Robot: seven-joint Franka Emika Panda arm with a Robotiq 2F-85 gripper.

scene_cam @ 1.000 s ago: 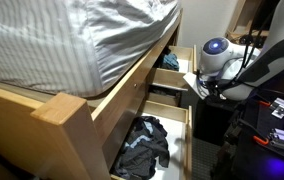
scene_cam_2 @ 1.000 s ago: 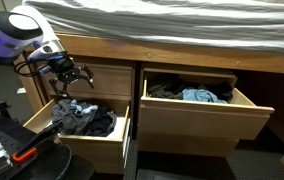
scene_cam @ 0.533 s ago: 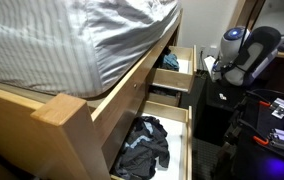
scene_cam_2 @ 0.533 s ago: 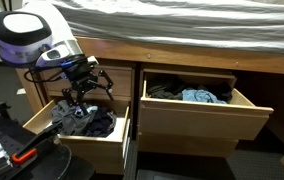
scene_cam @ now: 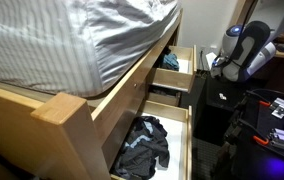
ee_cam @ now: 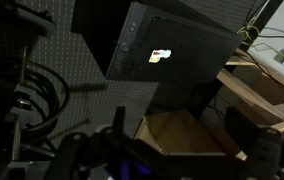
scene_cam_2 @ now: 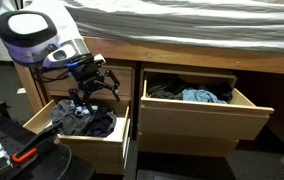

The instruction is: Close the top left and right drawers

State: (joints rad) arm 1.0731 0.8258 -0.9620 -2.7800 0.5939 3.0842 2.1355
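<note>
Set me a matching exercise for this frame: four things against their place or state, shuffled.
1 gripper
2 drawer with charcoal clothes
3 drawer with light blue garment
4 mattress

A striped grey cover
B pulled out, on the left
C fingers spread, clear of the clothes
D pulled out, away from the arm

Pairs: 1-C, 2-B, 3-D, 4-A

a grey striped mattress (scene_cam: 72, 40) lies on a pale-wood bed frame (scene_cam_2: 182, 52) beside a pale wall (scene_cam: 207, 22).

Open drawers (scene_cam_2: 187, 122): two
Clothes heaps (scene_cam_2: 84, 120): two
Bed (scene_cam_2: 202, 52): one
Robot arm (scene_cam_2: 37, 35): one
Gripper (scene_cam_2: 89, 88): one
</note>
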